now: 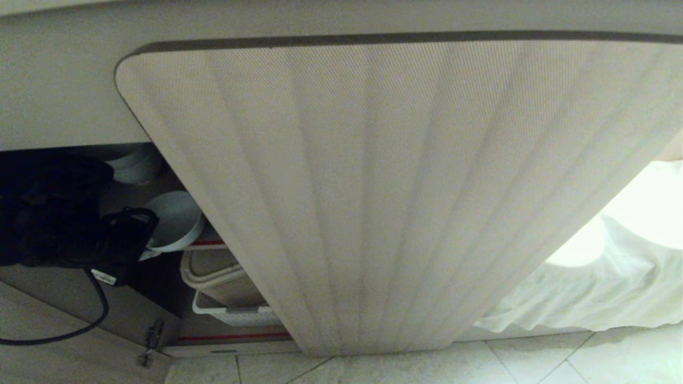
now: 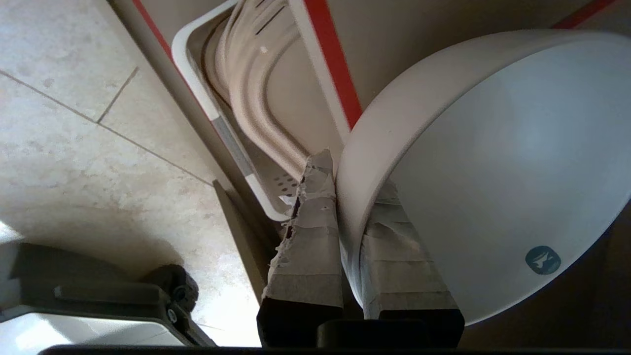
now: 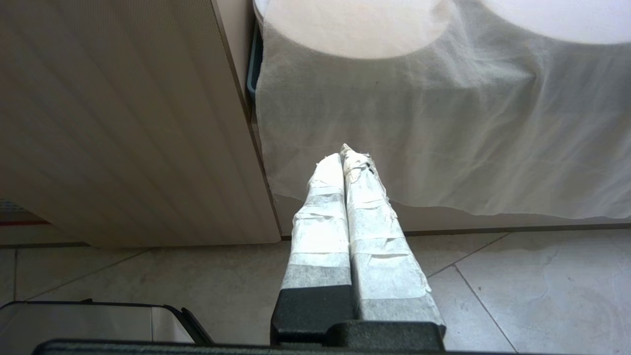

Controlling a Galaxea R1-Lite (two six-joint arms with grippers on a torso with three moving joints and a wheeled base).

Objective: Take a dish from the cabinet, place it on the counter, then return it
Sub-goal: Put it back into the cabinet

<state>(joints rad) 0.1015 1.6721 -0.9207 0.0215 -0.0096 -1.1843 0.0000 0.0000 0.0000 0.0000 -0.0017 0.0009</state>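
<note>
The white bowl (image 2: 493, 162) is in my left gripper (image 2: 352, 197). My two taped fingers (image 2: 308, 246) pinch its rim, one on the outside wall and one on the inside. The bowl hangs roughly upright, so its open side faces mostly up. Seen from my head, the bowl (image 1: 173, 220) sits at the open mouth of the cabinet (image 1: 373, 186), just past my dark left gripper (image 1: 125, 240) and right above a shelf edge with red tape (image 1: 208, 242).

This is what matters most for my next move. The bowl sticks out from my fingers toward the inside of the cabinet, and the big ribbed door stands open close on its right. Going by my head view, the way out is back toward me and up, where the counter (image 1: 53, 80) is. I think the bowl is only just clear of the shelf, but the view is dark there and I cannot be sure.

Under the bowl is a white basket (image 2: 236, 153) with a beige tub (image 2: 251, 98) in it. More bowls (image 1: 136, 165) sit deeper on the shelf.

My right gripper (image 3: 347, 158) is pressed shut with nothing in it. It is down by the floor in front of a white cloth (image 3: 443, 138), far from the bowl. So my left arm does this job.
</note>
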